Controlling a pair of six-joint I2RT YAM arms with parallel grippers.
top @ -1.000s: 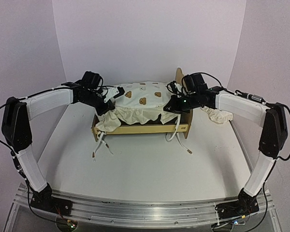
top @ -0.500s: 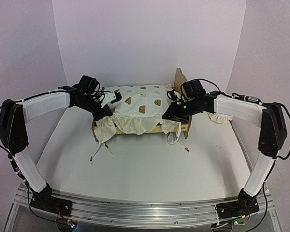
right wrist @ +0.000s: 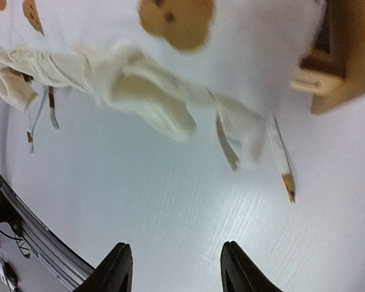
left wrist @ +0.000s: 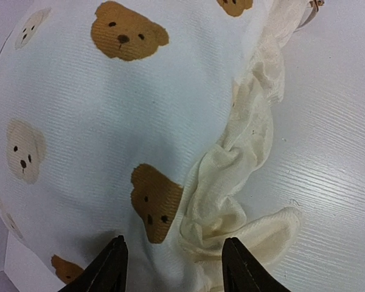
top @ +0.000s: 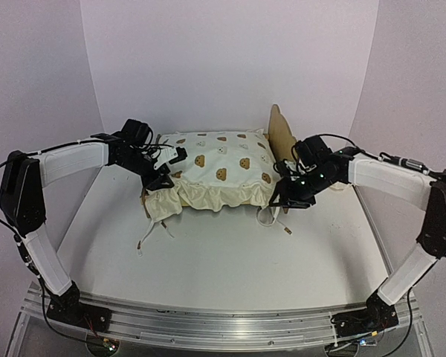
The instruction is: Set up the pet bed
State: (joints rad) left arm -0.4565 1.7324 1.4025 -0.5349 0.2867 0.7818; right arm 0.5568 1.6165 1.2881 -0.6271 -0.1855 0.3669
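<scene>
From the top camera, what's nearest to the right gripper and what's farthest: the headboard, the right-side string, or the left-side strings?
1. Right-side string, dangling just in front of the right gripper.
2. Headboard, standing behind it on the right.
3. Left-side strings, far across by the left front corner.

Plain pale backdrop panels (top: pixel 230 59) are enclosing a white table (top: pixel 223 253), and an aluminium rail (top: pixel 223 321) is running along its near edge, indicating a robotics lab.
</scene>
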